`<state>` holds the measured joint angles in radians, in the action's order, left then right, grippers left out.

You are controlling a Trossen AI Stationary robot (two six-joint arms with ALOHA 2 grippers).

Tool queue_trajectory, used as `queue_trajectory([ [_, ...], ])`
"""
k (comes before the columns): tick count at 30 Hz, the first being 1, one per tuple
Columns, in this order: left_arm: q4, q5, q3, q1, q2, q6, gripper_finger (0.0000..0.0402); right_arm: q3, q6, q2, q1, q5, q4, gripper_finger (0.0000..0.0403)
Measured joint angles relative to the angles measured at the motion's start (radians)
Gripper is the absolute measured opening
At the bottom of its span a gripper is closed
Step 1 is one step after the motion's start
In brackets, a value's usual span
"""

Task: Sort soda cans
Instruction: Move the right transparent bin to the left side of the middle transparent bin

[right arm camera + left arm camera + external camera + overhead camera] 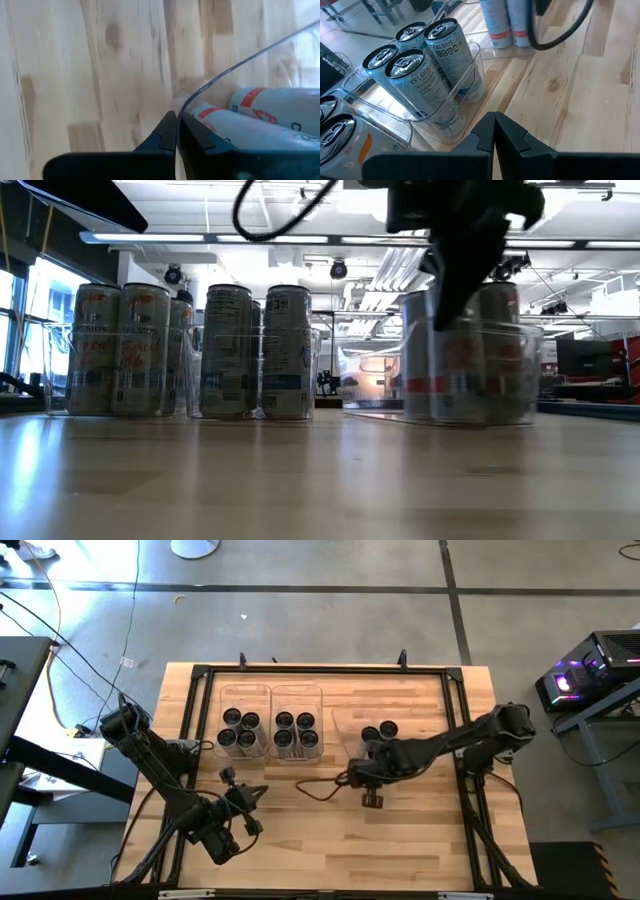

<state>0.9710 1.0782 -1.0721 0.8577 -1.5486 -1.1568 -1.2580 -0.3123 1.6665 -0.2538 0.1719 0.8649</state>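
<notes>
Three clear bins sit in a row on the wooden bench [420, 840]. Left bin [244, 698] holds four soda cans [240, 730], middle bin [296, 696] four more [295, 730], right bin [345, 725] shows two [379, 730], w/ room to spare. In the low view each bin's cans share a label look: orange-ish at left, blue-white in the middle, red-banded at right, so grouping by type seems the reason for the layout. Likely the sort is near done; no loose cans visible on the bench.

Right tool [371, 798] hangs above the bench just beside the right bin's near corner; its wrist view shows the fingers pressed together, clenched on nothing, w/ the bin wall and the red-banded cans lying just past the tips. Prob. pulled clear of the bin so as not to knock the cans.

Left tool [258, 790] waits over the bench front-left, near the middle bin, fingers also closed and empty.

Obstacles: thin bin walls sit close to the right tool; a dark cable [315, 790] loop hangs in the air from the right tool, between the arms. Black frame rails [320, 671] ring the work area.
</notes>
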Motion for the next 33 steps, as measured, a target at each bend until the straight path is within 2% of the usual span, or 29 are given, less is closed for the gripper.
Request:
queue_trajectory([
  [10, 0.000, 0.000, 0.000, 0.000, 0.000, 0.002, 0.0000, 0.000, 0.075, 0.001, 0.084, 0.018, -0.192, 0.0008],
  [20, 0.001, 0.000, 0.000, 0.000, 0.000, 0.002, 0.0000, -0.003, 0.142, -0.004, 0.125, 0.020, -0.304, 0.0095],
  [24, 0.001, 0.000, 0.000, 0.000, 0.000, 0.002, 0.0000, -0.007, 0.190, -0.004, 0.125, 0.004, -0.373, 0.0118],
  [28, 0.001, -0.021, 0.000, 0.000, 0.000, 0.002, 0.0000, -0.081, 0.209, -0.013, 0.103, -0.043, -0.290, 0.0121],
  [33, -0.003, -0.030, 0.000, 0.000, 0.000, -0.005, 0.0000, -0.171, 0.171, -0.062, 0.008, -0.022, -0.015, 0.0121],
])
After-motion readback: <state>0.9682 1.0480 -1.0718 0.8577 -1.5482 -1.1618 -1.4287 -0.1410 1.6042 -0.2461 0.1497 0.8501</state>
